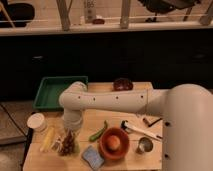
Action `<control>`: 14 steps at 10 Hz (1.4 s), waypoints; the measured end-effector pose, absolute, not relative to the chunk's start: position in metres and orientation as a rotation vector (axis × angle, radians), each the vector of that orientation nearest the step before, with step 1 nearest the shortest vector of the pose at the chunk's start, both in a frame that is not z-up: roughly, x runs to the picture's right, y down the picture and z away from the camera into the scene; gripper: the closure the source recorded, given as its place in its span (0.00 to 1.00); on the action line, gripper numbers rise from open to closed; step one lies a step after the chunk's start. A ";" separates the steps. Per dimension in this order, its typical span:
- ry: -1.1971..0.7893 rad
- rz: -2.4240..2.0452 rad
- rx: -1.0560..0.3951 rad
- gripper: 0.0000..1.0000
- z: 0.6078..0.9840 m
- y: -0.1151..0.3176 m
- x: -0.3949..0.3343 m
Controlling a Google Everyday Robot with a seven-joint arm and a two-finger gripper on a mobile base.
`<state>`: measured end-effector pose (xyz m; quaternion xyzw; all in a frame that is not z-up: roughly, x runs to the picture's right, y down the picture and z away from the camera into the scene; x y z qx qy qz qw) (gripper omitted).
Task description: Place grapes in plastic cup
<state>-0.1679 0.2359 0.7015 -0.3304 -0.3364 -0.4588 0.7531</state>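
Observation:
The white arm reaches from the right across the wooden table [115, 117] and bends down at the front left. My gripper [69, 139] points down at the end of it, right over the grapes [67, 146], a small dark reddish bunch near the table's front left corner. The gripper's lower part covers the top of the bunch, and I cannot tell if it is touching. A translucent light-green plastic cup shows under the gripper, around the grapes.
A white round container [36, 121] and a yellow item [47, 138] lie left of the grapes. A green tray [56, 91] and maroon bowl [122, 84] are at the back. A green pepper [98, 131], orange bowl [114, 144], blue sponge [92, 156], metal cup [145, 145] and utensil [136, 129] lie right.

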 end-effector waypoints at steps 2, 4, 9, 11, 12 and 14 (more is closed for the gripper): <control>-0.739 -1.002 -0.722 0.88 0.702 0.235 -0.169; -0.741 -1.000 -0.724 0.83 0.703 0.234 -0.169; -0.751 -1.000 -0.726 0.83 0.706 0.233 -0.173; -0.755 -0.999 -0.728 0.78 0.707 0.233 -0.173; -0.758 -0.998 -0.729 0.78 0.707 0.233 -0.174; -0.765 -1.001 -0.729 0.78 0.707 0.233 -0.177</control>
